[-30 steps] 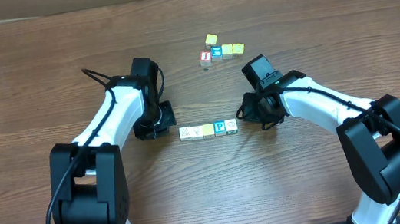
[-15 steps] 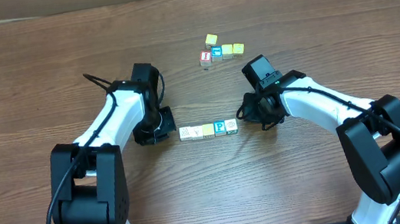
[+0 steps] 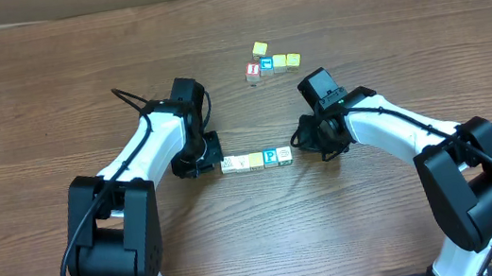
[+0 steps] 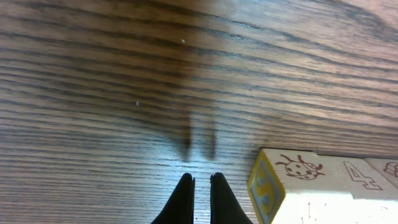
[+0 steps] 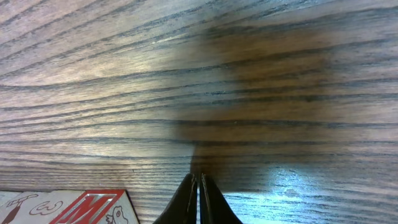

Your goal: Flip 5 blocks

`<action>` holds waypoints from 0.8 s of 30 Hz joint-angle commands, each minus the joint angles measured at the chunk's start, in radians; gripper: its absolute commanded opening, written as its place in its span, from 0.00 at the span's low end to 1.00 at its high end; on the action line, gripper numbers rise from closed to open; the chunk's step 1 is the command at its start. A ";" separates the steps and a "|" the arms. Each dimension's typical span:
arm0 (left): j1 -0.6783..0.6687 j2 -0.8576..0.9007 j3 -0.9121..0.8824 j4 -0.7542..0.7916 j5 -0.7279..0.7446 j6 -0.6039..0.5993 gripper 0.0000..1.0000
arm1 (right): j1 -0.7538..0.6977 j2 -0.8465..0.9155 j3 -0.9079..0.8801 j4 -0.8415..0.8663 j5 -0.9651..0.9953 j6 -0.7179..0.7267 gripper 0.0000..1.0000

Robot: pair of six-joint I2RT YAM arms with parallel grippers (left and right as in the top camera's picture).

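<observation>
Table [image 3: 72,46], wood grain, seen from overhead.

- Blocks [image 3: 256,160]: five in a straight row at table centre, touching side by side, running 9 to 3 o'clock. Order from the 9 o'clock end: cream block [image 3: 229,165], second cream block [image 3: 242,163], yellow block [image 3: 256,160], blue P block [image 3: 269,157], third cream block [image 3: 284,154].
- Spare cluster [image 3: 272,61] at about 12 o'clock from the row, well apart from it; it includes a red-faced cube [image 3: 253,68].
- Left fingers [image 4: 185,200]: pressed nearly together, only a thin slit between them, nothing held. Tips low over the table, just beside the row's 9 o'clock end. Wrist view shows the end block's ladybird face [image 4: 301,171] at 3 o'clock from the tips; cannot tell if they touch.
- Right fingers [image 5: 185,208]: closed tip to tip, empty. They sit at 3 o'clock from the row, near it but apart. A red M face [image 5: 93,208] shows at 8 o'clock from the tips.
</observation>
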 commanded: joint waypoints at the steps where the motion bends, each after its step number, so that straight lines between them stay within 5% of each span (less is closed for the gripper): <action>1: -0.010 -0.019 -0.004 0.003 -0.006 0.000 0.04 | 0.003 -0.023 -0.008 0.002 -0.009 0.004 0.06; 24: -0.011 -0.019 -0.004 -0.018 0.037 0.018 0.04 | 0.005 -0.023 -0.008 0.032 -0.126 0.030 0.04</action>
